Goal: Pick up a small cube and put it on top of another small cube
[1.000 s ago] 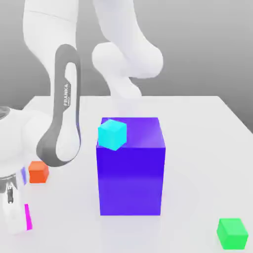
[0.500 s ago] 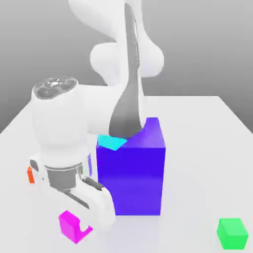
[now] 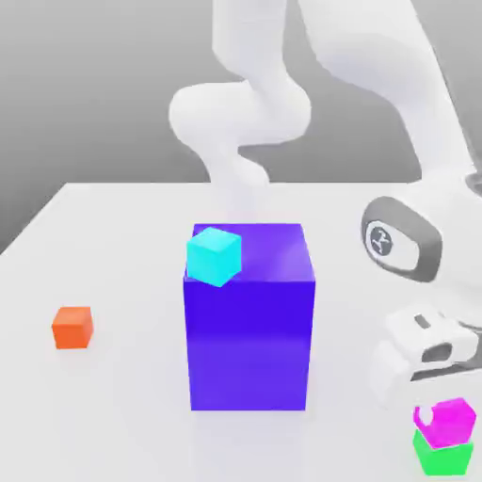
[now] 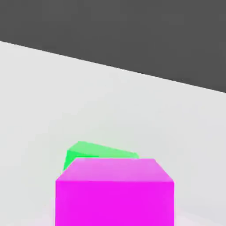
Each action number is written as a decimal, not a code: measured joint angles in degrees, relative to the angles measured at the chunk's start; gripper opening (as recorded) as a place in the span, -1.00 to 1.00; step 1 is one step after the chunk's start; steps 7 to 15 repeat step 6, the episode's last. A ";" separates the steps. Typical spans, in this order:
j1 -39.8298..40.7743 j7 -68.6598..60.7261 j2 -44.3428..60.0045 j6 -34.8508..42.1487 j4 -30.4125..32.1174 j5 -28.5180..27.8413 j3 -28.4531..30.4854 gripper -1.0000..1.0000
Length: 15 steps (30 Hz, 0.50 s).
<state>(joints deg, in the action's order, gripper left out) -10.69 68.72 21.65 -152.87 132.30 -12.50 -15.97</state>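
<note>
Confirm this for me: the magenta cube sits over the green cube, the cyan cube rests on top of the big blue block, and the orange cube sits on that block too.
Wrong on the orange cube: the exterior view shows it on the table, apart from the big blue block. The magenta cube is over the green cube, and the cyan cube rests on the block.

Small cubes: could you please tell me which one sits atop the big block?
The cyan cube, on the blue-purple block; the orange cube sits on the table.
</note>
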 joint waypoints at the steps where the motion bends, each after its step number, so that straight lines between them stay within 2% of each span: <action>1: 0.00 0.00 0.00 0.00 0.00 0.00 0.00 1.00; 4: -0.68 0.08 0.35 0.12 -0.26 -0.51 -0.12 1.00; 6: -0.50 -1.43 -2.74 2.84 -0.07 1.59 -0.86 1.00; 15: -0.50 -1.43 -2.74 2.84 -0.07 1.59 -0.86 1.00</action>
